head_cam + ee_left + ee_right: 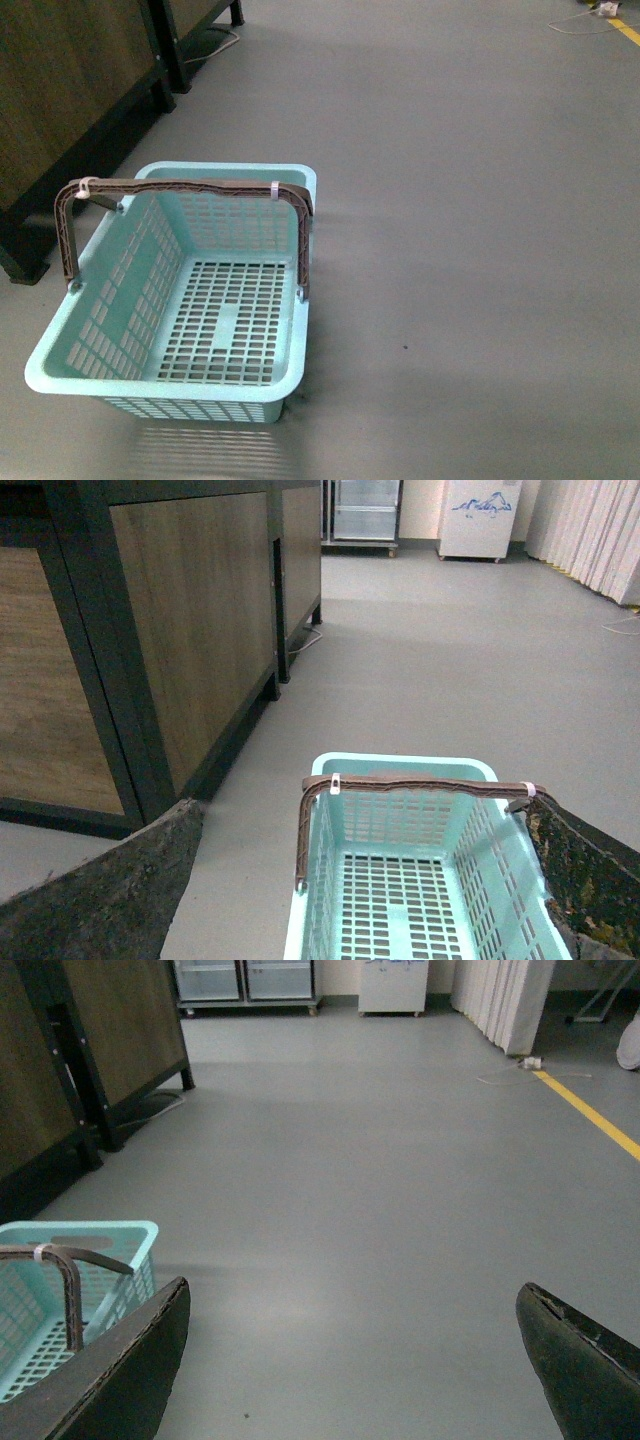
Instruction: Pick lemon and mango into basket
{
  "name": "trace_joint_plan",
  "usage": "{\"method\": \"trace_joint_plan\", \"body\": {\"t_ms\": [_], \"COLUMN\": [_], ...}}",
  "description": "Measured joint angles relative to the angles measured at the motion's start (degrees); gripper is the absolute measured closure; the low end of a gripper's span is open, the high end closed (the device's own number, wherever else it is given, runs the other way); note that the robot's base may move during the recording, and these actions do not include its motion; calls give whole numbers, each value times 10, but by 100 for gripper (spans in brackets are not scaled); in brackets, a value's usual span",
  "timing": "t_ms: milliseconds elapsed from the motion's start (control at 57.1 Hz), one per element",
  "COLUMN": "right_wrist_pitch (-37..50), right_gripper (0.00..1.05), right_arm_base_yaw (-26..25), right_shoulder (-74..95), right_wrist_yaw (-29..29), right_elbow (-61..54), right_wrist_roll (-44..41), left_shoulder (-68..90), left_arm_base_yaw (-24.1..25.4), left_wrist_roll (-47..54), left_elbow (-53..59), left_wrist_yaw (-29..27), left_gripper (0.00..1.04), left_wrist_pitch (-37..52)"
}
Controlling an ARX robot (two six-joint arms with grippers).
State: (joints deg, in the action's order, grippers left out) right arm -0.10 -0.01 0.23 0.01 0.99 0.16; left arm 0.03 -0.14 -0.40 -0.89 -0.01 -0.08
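Your left gripper (362,806), jaws wide open and empty, frames the basket (400,764) on the floor (480,250). Your right gripper (353,1286), equally open and empty, has the basket beside one jaw.

Dark gripper fingers (100,900) (worn, speckled)

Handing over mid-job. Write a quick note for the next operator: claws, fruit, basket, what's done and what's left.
Left claw: open, empty, facing the basket.
Right claw: open, empty, over the floor beside the basket.
Basket: on the floor, handle raised, nothing inside.
Lemon and mango: not in any view.
Done: nothing yet.
Left: find both fruits, pick each and put it in the basket.
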Motion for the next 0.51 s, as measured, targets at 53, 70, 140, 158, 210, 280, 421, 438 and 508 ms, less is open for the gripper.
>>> {"method": "trace_joint_plan", "body": {"t_ms": [53, 70, 140, 158, 210, 280, 421, 438, 508], "right_wrist_pitch": [0, 0, 0, 0, 0, 0, 0, 0, 0], "right_gripper": [9, 9, 9, 9, 9, 9, 9, 9, 9], "right_arm_base_yaw": [0, 0, 0, 0, 0, 0, 0, 0, 0], "right_shoulder": [0, 0, 0, 0, 0, 0, 0, 0, 0], "right_wrist_yaw": [0, 0, 0, 0, 0, 0, 0, 0, 0], "right_elbow": [0, 0, 0, 0, 0, 0, 0, 0, 0], "right_wrist_roll": [0, 0, 0, 0, 0, 0, 0, 0, 0], "left_shoulder": [0, 0, 0, 0, 0, 0, 0, 0, 0], "left_arm_base_yaw": [0, 0, 0, 0, 0, 0, 0, 0, 0], "left_wrist_roll": [0, 0, 0, 0, 0, 0, 0, 0, 0], "left_elbow": [0, 0, 0, 0, 0, 0, 0, 0, 0], "left_wrist_yaw": [0, 0, 0, 0, 0, 0, 0, 0, 0], "left_gripper": [7, 7, 7, 7, 7, 7, 7, 7, 7], "left_wrist_pitch": [0, 0, 0, 0, 0, 0, 0, 0, 0]}}
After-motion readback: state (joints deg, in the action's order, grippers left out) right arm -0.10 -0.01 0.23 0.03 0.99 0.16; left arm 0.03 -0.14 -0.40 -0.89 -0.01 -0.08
